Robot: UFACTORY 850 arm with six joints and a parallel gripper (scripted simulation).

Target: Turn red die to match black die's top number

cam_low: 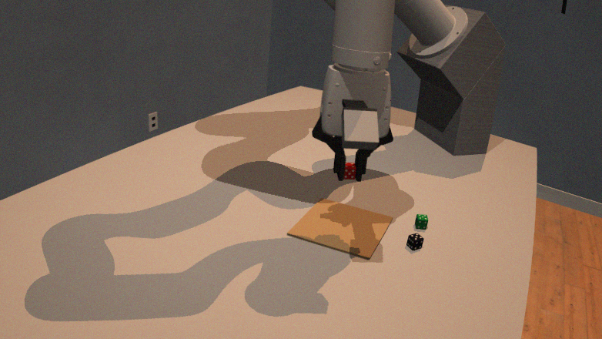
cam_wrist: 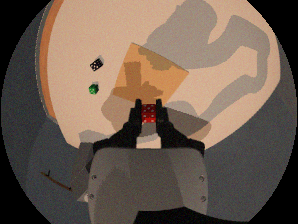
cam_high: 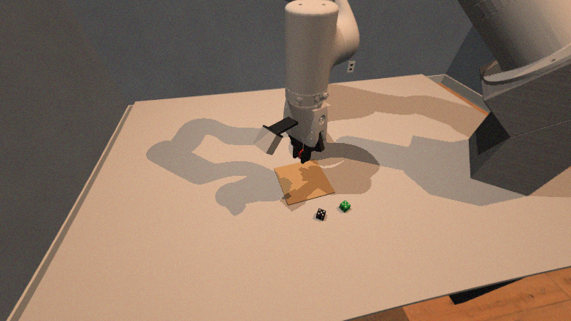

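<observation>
My gripper (cam_low: 349,173) is shut on the red die (cam_low: 349,170), which has white pips. It holds the die well above the tan mat (cam_low: 342,226). The die also shows in the wrist view (cam_wrist: 149,112) and partly in the top view (cam_high: 300,152). The mat (cam_high: 303,182) lies flat on the table. The black die (cam_low: 414,241) lies on the table off the mat's near right corner, and shows in the top view (cam_high: 320,214). I cannot read its top face for certain.
A green die (cam_low: 421,220) lies on the table close to the black die, apart from it; it also shows in the top view (cam_high: 345,206). The arm's grey base (cam_low: 456,79) stands at the back right. The table's right edge (cam_low: 528,253) drops to a wooden floor.
</observation>
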